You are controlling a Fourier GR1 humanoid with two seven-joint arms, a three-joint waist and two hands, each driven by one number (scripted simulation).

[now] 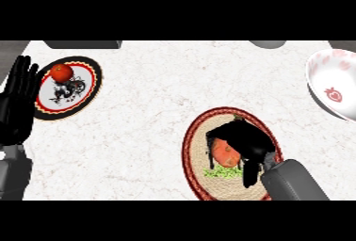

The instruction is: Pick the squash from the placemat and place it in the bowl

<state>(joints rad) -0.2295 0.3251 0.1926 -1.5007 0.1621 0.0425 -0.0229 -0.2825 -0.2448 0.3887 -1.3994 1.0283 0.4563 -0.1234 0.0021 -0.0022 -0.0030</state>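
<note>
Placemat (197,155): oval, woven, red-rimmed, on pale marble counter (153,122); landmark for all entries below. Squash (224,151): orange-red, lying on placemat near its centre, green patch just below it, partly hidden. Right hand (245,141): over placemat, black fingers curled down around squash, apparently closed on it, squash not yet lifted clear so far as can be told. Bowl (334,87): white with pink pattern, well apart from placemat, up and to the right, at counter's edge. Left hand (17,103): far left of placemat, open, fingers up, resting. Plate (87,89): dark-rimmed, beside left hand, bearing red round fruit (61,72). Step in hand: grasp. Next move, judged: lift, carry up-right to bowl, release inside rim.
</note>
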